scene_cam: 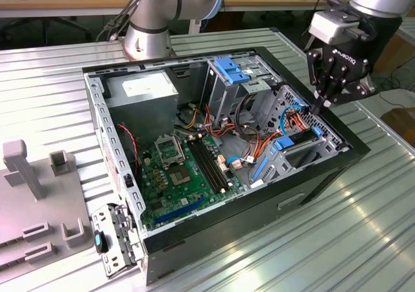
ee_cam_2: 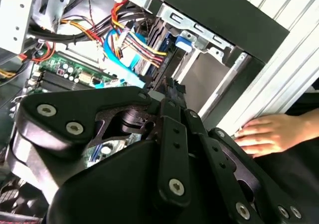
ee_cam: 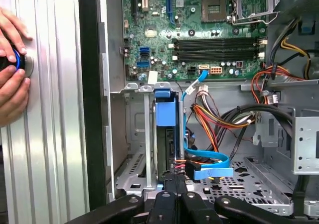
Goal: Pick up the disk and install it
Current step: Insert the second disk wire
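The disk stands on edge in a slot of the drive cage at the open computer case's front corner, with its blue carrier at the end nearer the motherboard. In the exterior view the disk is a dark strip between two blue tabs. My gripper hangs just above the disk's cable end, fingers pressed together and holding nothing. In the first wrist view the fingertips sit right at the disk's end, beside the blue data cable. In the second wrist view the gripper points down at the same slot.
A person's hand rests on a round knob on the ribbed table beside the case, also in the second wrist view. Cable bundles crowd the cage. The motherboard, power-supply box, blue bracket and grey fixtures lie further off.
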`<state>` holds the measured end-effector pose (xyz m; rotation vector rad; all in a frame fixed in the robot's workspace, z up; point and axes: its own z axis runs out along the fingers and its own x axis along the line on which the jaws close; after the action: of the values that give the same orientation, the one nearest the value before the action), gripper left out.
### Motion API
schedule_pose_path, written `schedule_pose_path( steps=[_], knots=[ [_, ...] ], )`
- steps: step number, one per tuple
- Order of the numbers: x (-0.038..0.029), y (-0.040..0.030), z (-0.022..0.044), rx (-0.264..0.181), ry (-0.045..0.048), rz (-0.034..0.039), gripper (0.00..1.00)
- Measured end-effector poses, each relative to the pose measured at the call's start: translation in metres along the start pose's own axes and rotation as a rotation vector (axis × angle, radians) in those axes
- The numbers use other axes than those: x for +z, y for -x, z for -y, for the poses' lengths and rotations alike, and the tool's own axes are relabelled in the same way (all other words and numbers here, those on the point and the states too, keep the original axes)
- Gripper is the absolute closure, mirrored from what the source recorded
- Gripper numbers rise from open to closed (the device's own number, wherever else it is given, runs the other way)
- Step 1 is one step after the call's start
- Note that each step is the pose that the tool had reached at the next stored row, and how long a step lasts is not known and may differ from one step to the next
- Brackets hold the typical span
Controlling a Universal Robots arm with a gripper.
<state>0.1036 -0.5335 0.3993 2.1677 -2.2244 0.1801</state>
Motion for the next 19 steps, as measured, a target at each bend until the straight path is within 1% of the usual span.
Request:
schedule_pose_path(
  steps=[1,2,3,4,5,6,7,8,9,10,13,15,17,18,19],
  knots=[
    [-0.0005,0.0015,0.0,-0.001,0.0082,-0.0002,0.89],
    [-0.0007,0.0029,0.0,-0.002,0.0219,-0.0006,0.89],
    [-0.0007,0.0036,-0.0001,-0.003,0.0327,-0.0007,0.89],
    [-0.0008,0.0044,-0.0001,-0.004,0.0365,-0.0008,0.89],
    [-0.001,0.0059,-0.0001,-0.005,0.0441,-0.0012,0.89],
    [-0.0012,0.0082,-0.0001,-0.005,0.0512,-0.0053,0.89],
    [-0.0014,0.01,0.0,-0.006,0.0522,-0.008,0.89],
    [-0.0016,0.012,0.0004,-0.006,0.0529,-0.0091,0.89],
    [-0.0017,0.0149,0.001,-0.006,0.0536,-0.0092,0.89],
    [-0.0011,0.0162,0.0021,-0.006,0.0545,-0.009,0.89],
    [0.0018,0.0165,0.0029,-0.006,0.0547,-0.0093,0.89],
    [0.0036,0.0168,0.003,-0.006,0.0547,-0.0094,0.76],
    [0.005,0.0176,0.0035,-0.006,0.0546,-0.0099,0.76],
    [0.0062,0.019,0.0041,-0.006,0.0546,-0.0105,0.7],
    [0.0098,0.0218,0.0046,-0.006,0.0547,-0.0106,0.64]
  ],
)
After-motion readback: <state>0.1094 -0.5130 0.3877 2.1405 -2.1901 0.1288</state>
